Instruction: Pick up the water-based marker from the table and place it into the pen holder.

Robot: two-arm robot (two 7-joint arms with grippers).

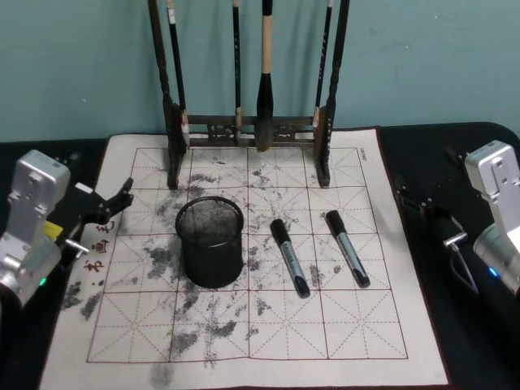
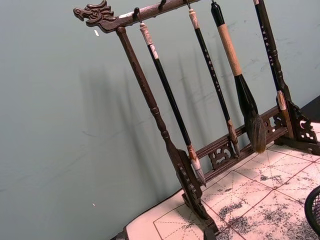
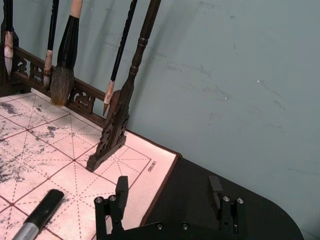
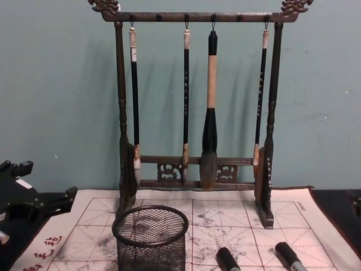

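Two black water-based markers with grey labelled barrels lie side by side on the gridded calligraphy mat, one (image 1: 290,257) just right of the pen holder and the other (image 1: 348,248) farther right. The pen holder (image 1: 210,244) is a black wire-mesh cup standing upright on the mat, with nothing in it. My left gripper (image 1: 106,207) hovers at the mat's left edge, open and holding nothing. Over the dark table off the mat's right edge my right gripper (image 3: 168,192) is open, with a marker (image 3: 42,212) lying to its left. From the chest I see the holder (image 4: 150,237) and both marker caps (image 4: 228,261).
A tall dark wooden rack (image 1: 248,130) with several hanging brushes stands at the back of the ink-stained mat (image 1: 244,341), close behind the holder. A teal wall rises behind it. The black table (image 1: 463,341) borders the mat on both sides.
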